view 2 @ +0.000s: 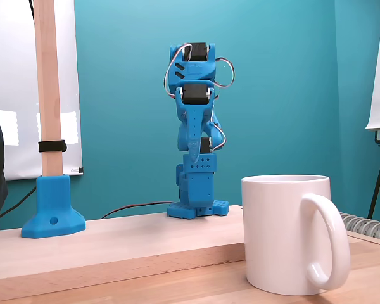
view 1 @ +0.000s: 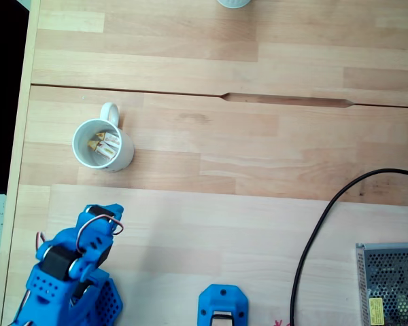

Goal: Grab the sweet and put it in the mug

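Where the side-on fixed view starts, the mug (view 2: 285,234) stands upright closest to the camera on the wooden table (view 2: 114,244), its loop handle turned toward the right of that view. Behind the mug, the blue arm (view 2: 195,133) is folded up tall on its base, well apart from the mug, and its gripper can be seen there, pointing down. Left of the mug and further back, a wooden post (view 2: 46,88) rises from a blue foot (view 2: 52,206).

In the fixed view from above, the mug (view 1: 103,145) shows its handle pointing to the top of the picture. Two sweets lie inside it on the bottom, with pale wrappers and yellow ends; they are too small to be sure which way their long axes run. Below the mug, the gripper (view 1: 107,212) hangs apart from the rim, and I cannot tell how its jaws stand. Far right of the mug, a black cable (view 1: 326,217) curves beside a metal mesh box (view 1: 389,282).
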`<state>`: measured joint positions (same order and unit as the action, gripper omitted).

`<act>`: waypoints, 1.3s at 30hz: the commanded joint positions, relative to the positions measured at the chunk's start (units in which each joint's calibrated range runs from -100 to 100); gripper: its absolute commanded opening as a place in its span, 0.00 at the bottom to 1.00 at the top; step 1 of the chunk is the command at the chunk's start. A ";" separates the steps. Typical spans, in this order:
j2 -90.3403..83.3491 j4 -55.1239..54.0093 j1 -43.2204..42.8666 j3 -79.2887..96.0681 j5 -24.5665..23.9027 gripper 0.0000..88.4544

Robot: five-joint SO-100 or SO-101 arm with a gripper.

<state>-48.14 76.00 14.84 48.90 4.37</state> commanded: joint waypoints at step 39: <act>-47.21 -19.14 -0.61 47.89 0.54 0.04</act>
<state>-94.82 57.77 14.77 97.40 5.10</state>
